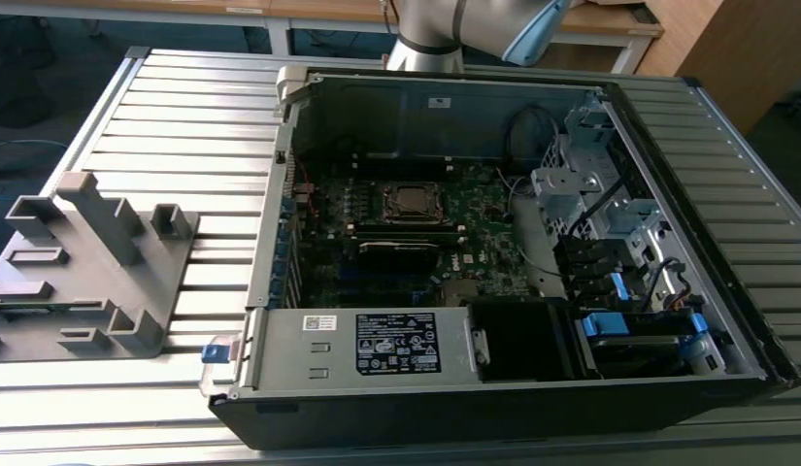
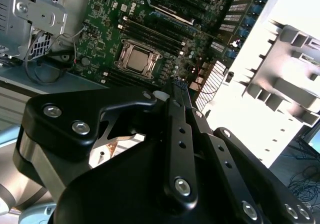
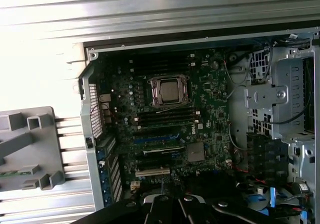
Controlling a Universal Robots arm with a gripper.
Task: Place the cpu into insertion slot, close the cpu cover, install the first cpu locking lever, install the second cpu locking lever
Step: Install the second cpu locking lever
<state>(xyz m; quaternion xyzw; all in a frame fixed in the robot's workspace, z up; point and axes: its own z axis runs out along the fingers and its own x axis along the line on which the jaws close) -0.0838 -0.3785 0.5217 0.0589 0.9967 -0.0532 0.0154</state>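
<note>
Open computer case (image 1: 504,320) on the slatted table (image 1: 180,107), grey fixture (image 1: 96,272) beside it at the exterior view's left. Inside, green motherboard (image 3: 165,119) bare and unobstructed.

Gripper (image 2: 177,86) well above the board, apart from the socket; closed, to judge from the second wrist view, with nothing pinched.

Cpu cover (image 3: 169,90) apparently lying flat, framing the socket rather than standing up on its hinge. Cpu (image 3: 170,90) inside that window, dull metal top level with the frame, in both wrist views.

Judging from this: placement done, cover probably shut. Locking levers too fine to make out, so cannot tell whether latched; likely what remains.
</note>
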